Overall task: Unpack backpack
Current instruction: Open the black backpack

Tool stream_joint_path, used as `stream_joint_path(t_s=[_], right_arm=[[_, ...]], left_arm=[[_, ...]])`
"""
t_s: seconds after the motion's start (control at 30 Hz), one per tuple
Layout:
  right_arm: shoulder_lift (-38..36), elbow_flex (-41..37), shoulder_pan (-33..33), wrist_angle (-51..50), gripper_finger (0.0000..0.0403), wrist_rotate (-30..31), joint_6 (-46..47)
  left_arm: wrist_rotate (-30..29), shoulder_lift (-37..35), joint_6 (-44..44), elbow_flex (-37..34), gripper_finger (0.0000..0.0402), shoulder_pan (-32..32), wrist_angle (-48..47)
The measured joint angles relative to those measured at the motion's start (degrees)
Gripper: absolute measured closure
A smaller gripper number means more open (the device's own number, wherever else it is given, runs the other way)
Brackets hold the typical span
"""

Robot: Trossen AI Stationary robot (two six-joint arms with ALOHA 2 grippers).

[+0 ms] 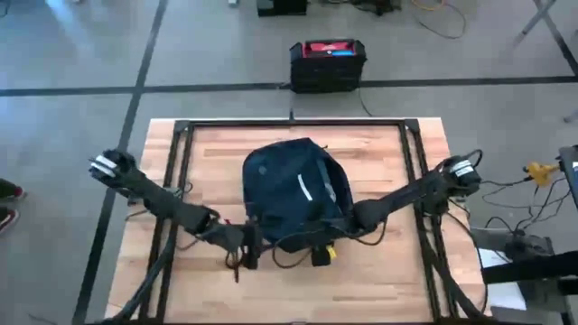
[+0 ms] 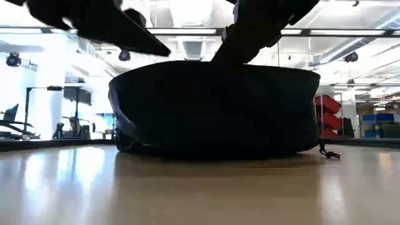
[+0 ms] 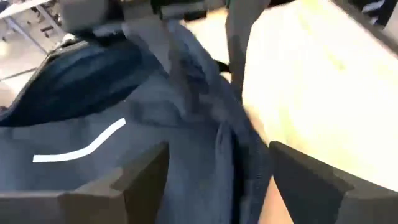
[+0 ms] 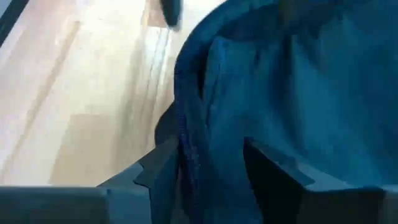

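- The backpack (image 1: pixel 293 194) lies mid-table (image 1: pixel 379 280), between both hands at its near edge.
- Left hand (image 3: pixel 217 180) is spread wide, holding nothing, fabric just ahead of it.
- Right hand (image 4: pixel 208 165) is part open around the backpack's rim fold.
- Bare wood lies outside each hand.

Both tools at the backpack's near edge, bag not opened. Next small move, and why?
Probably close the left tool on the fabric fold between its open fingers. The backpack looks still closed on the table, and the right tool has cloth between its fingers at the same edge, so gripping with both would let the arms spread the opening.
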Motion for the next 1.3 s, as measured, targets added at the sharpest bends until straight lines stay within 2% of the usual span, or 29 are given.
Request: stream_joint_path(t_s=[0.3, 0.4, 0.47, 0.57, 0.67, 0.83, 1.0, 1.17, 1.3], right_arm=[[0.00, 0.00, -0.01, -0.03, 0.0235, 0.00, 0.42], [0.02, 0.00, -0.01, -0.03, 0.0235, -0.29, 0.42], [0.02, 0.00, 0.08, -0.05, 0.0235, -0.38, 0.39], [0.02, 0.00, 0.10, -0.05, 0.0235, -0.43, 0.37], [0.02, 0.00, 0.10, -0.06, 0.0236, -0.43, -0.18], [0.02, 0.00, 0.10, -0.05, 0.0236, -0.42, -0.18], [0.02, 0.00, 0.17, -0.83, 0.0236, -0.48, -0.11], [-0.69, 2.75, 0.98, -8.83, 0.0236, -0.66, -0.04], [-3.49, 9.44, 2.88, -18.20, 0.0236, 1.94, -1.20]], left_arm=[[5.92, 2.00, -1.52, 0.55, 0.0143, 3.89, -0.28], [6.12, 2.00, -1.97, 0.29, 0.0146, 4.56, -0.91], [7.95, 2.01, -2.00, 0.27, 0.0157, 4.91, -1.93], [14.47, 3.17, -2.05, 0.25, 0.0188, 5.46, -2.29], [15.64, 5.45, -2.15, 0.24, 0.0226, 5.66, -1.59], [12.23, 9.63, -2.69, 1.13, 0.0296, 6.15, -1.73], [8.22, 10.45, -3.08, 2.60, 0.0389, 6.29, -2.27], [0.48, 6.01, -3.12, 5.24, 0.0400, 6.41, -8.83], [-10.33, -0.37, -0.50, 8.23, 0.0401, 7.33, -15.48]])
